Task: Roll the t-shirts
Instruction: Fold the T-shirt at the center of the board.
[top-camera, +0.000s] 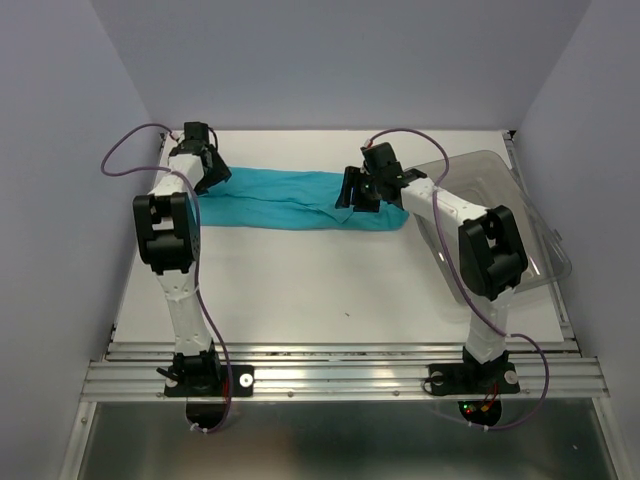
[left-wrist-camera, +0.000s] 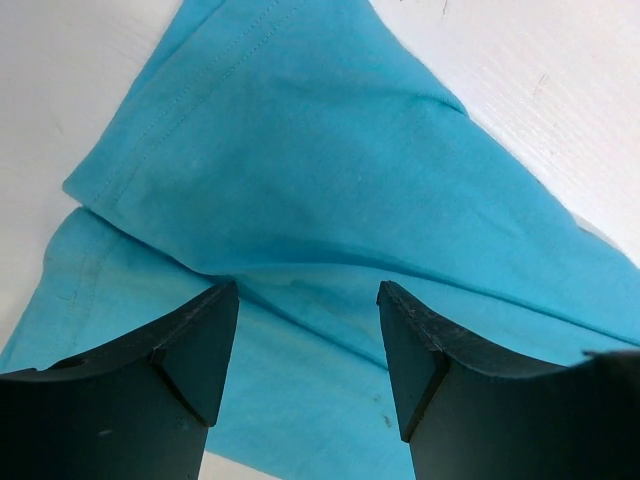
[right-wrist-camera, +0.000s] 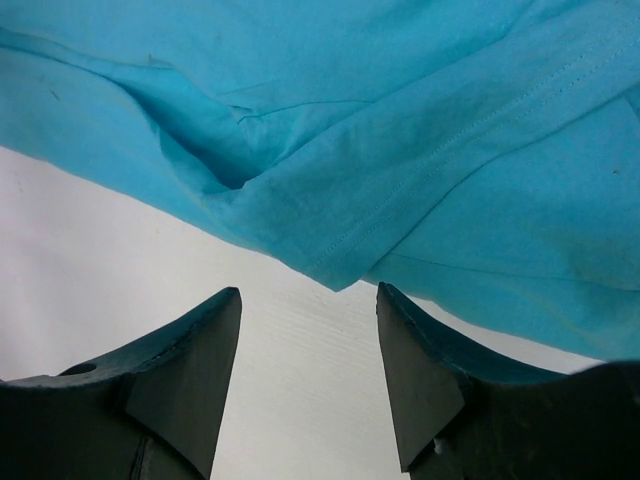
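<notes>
Item one, my left gripper (left-wrist-camera: 308, 300): jaws spread apart with nothing between them, fingertips over the teal t-shirt (top-camera: 285, 200). Its overlapping folded layers lie directly beneath and ahead of the tips; whether they touch the cloth I cannot tell. Item two, my right gripper (right-wrist-camera: 308, 300): jaws likewise parted and holding nothing, with bare white table (top-camera: 330, 290) under the fingertips. A stitched hem of the shirt lies just ahead of them, and a creased pocket of cloth ahead to the left. Item three, the shirt itself: a flattened band stretched across the table from one hand to the other. Item four, a clear plastic bin (top-camera: 540, 215), on the outer side of my right arm.
</notes>
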